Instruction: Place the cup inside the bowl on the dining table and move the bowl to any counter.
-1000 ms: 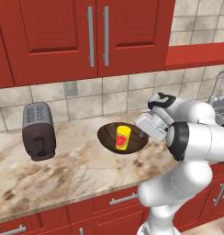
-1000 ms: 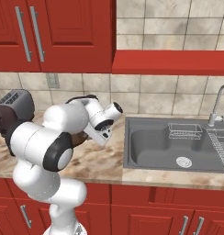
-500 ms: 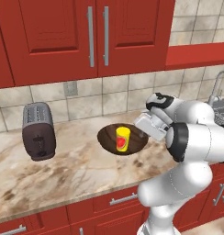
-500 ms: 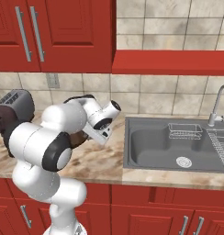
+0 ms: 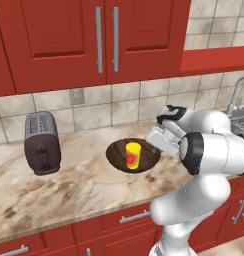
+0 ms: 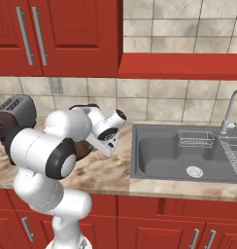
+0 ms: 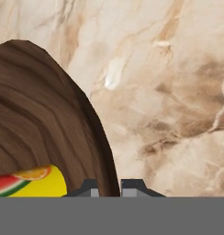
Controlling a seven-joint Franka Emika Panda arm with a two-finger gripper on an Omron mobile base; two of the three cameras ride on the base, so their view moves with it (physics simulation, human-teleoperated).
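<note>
At the bottom centre of the hand view, the fingers point(image 7: 108, 187) pinch the bowl's point(image 5: 119, 156) rim. The bowl spreads left from them, just above the counter point(image 5: 69, 190) mid-frame, the cup point(image 5: 133, 155) upright inside; setting down and letting go looks next.

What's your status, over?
Gripper shut on the bowl rim. Cup upright inside bowl, bowl over the counter. Toaster off to the left, sink to the right, neither in the way.

Yellow cup point(image 5: 133, 154) upright in bowl point(image 5: 119, 156), counter point(image 5: 69, 187), toaster point(image 5: 41, 142)
</note>
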